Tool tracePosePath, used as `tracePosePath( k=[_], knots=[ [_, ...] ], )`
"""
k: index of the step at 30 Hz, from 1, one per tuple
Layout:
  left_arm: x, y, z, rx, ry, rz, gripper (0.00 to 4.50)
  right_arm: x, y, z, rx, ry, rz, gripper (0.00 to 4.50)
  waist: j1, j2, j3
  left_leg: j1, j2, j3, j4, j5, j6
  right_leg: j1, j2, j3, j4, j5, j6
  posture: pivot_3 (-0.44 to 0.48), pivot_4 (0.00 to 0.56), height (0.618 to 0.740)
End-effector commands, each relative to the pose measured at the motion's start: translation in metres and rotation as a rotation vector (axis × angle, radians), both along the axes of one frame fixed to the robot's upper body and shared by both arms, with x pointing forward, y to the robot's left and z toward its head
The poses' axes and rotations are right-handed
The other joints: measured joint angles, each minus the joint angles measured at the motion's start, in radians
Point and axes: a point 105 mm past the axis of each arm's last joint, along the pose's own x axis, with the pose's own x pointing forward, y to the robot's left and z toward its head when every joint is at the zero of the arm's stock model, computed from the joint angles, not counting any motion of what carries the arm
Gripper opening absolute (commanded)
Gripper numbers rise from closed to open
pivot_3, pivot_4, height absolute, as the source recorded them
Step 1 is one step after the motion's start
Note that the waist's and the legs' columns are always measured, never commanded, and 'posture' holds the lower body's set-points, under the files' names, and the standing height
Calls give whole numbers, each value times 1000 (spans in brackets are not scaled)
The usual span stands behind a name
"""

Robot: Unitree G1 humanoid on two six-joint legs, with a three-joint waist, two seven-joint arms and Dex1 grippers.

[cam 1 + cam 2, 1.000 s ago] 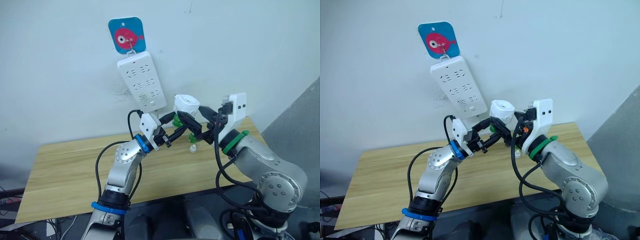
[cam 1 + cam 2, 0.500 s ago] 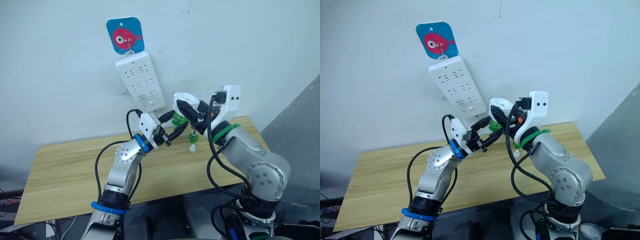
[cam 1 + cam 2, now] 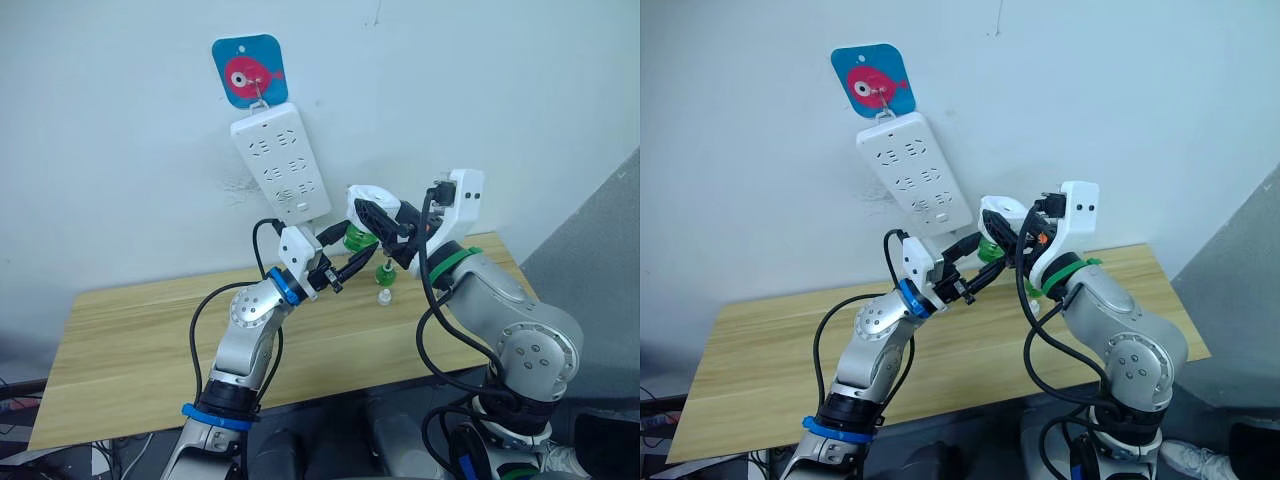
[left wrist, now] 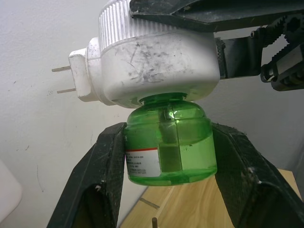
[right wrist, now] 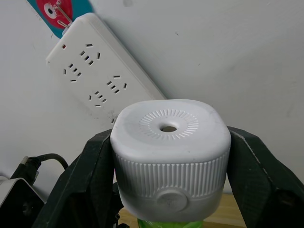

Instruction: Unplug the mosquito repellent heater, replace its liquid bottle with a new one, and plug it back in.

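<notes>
Holding steady over the last half second, after a larger shift in the second before it: the right arm has swung in toward the wall and closed its tool on the small white rounded plastic mosquito repellent heater (image 5: 171, 142), already held by its bottle in the left tool, and both arms now sit almost unchanged. Right tool (image 3: 385, 225): clenched on the heater's ribbed white body, one black finger on each flank. Left tool (image 4: 168, 156): opening around the translucent green liquid bottle (image 4: 168, 145) that hangs from the heater's underside, fingers at both sides of the glass-like body. Location of the task's thing: in the air between the two tools, above the far edge of the light wooden worktop (image 3: 140, 330), just below the long white power strip (image 3: 282, 160) hanging from the blue fish-print hook plate (image 3: 249, 69); its two metal prongs (image 4: 61, 80) are bare, so it is unplugged. A second small green bottle (image 3: 384, 283) stands on the worktop behind the arms. Judgement: unplugging is done; the left tool's opening suggests the heater and bottle are about to be left to the right tool, the swap and re-plugging remaining.
</notes>
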Motion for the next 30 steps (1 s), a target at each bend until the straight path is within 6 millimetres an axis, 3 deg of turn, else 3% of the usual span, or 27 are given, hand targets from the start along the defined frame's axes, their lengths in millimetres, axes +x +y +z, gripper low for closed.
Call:
tracePosePath(
  k=[1,5,13,16,24,30],
  knots=[
    [-3,3,10,11,-47,0,3251,-7,4,11,24,-52,29,2924,0,0,0,0,0,0,0,0,0,0,0,0,0,0,0,-226,153,740],
    [-4,21,1,30,45,17,4482,-8,1,13,27,-62,16,2924,0,0,0,0,0,0,0,0,0,0,1,0,0,0,0,-229,152,740],
    [2,103,5,8,197,226,4500,-14,-7,11,-166,-161,44,2924,0,0,0,0,2,0,-1,0,0,-2,2,0,0,0,0,-189,153,740],
    [13,120,9,2,252,238,4500,-20,-4,7,-246,-194,92,2924,6,0,0,0,1,1,-1,0,0,-2,2,-1,-1,-1,2,-180,154,740],
    [53,136,19,40,265,236,4500,-30,8,2,-372,-273,179,2924,10,-1,-1,-1,0,1,-1,0,0,-1,2,-3,-3,0,0,-189,155,740],
    [70,123,21,61,271,161,4500,-33,9,1,-370,-277,191,2924,9,-1,-1,-1,1,1,-1,0,0,-3,1,-3,-2,0,0,-197,157,740]
  ],
)
